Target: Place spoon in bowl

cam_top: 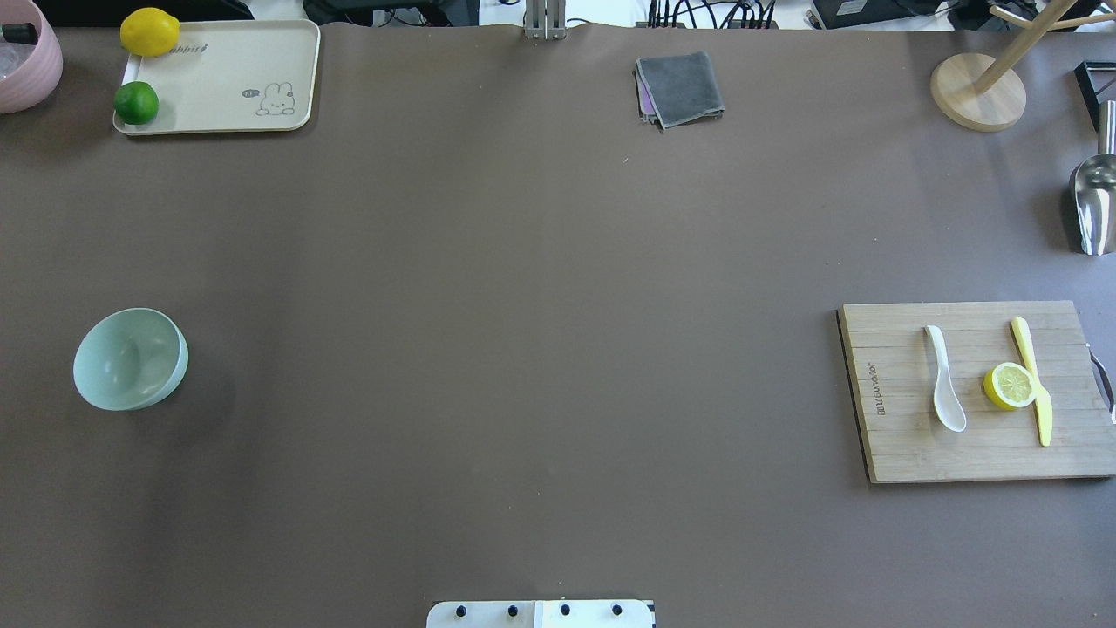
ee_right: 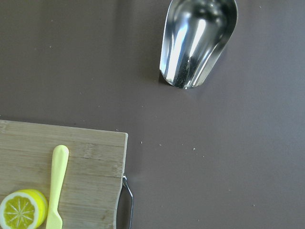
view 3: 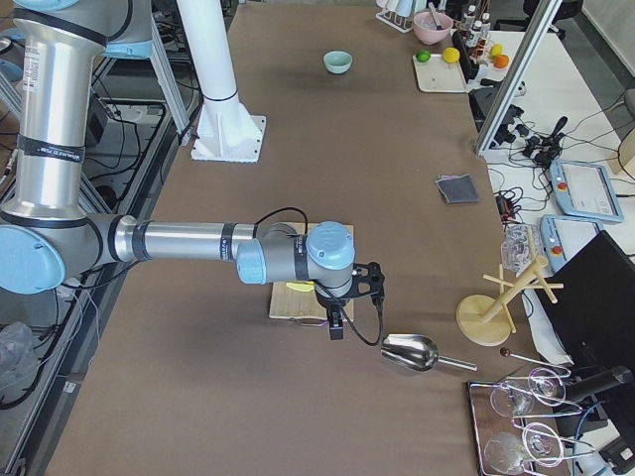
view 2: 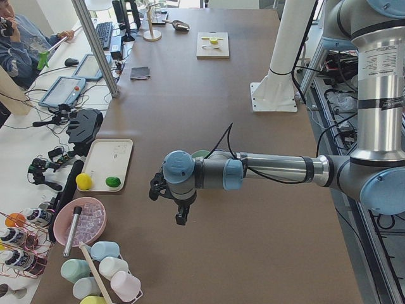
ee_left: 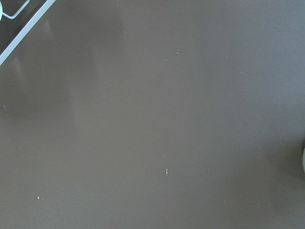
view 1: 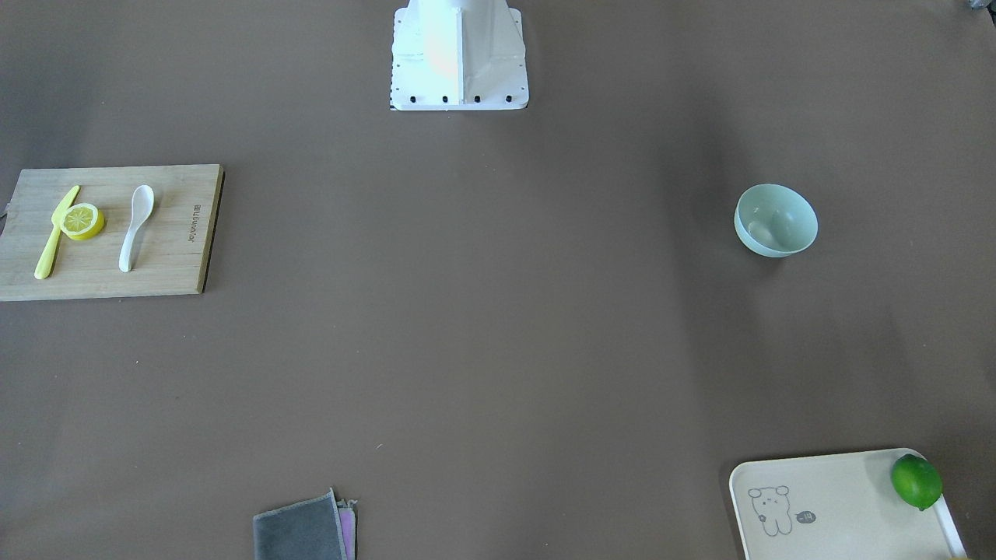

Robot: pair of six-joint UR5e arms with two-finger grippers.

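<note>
Spoon point(view 1: 134, 228): on the cutting board point(view 1: 171, 264), scoop toward the robot's edge, just beside the lemon half point(view 1: 82, 221).
Knife point(view 1: 54, 233): yellow, touching the lemon half.
Cutting board: bench end on the robot's right.
Bowl point(view 1: 776, 220): upright, toward the opposite end.
Tray point(view 1: 840, 490): operators'-edge corner, holding a lime point(view 1: 916, 481).
Cloth point(view 1: 299, 533): operators' edge.

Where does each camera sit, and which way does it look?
Front-facing: across the table, facing the robot's base; no arms show.
Overhead: above the table, looking down; only base edge shows. Both views share spoon and bowl.
Exterior left: table end, left gripper near.
Exterior right: opposite end, right gripper near.
Left wrist: down at table; no body.
Right wrist: down at cutting board, metal scoop; no body.
</note>
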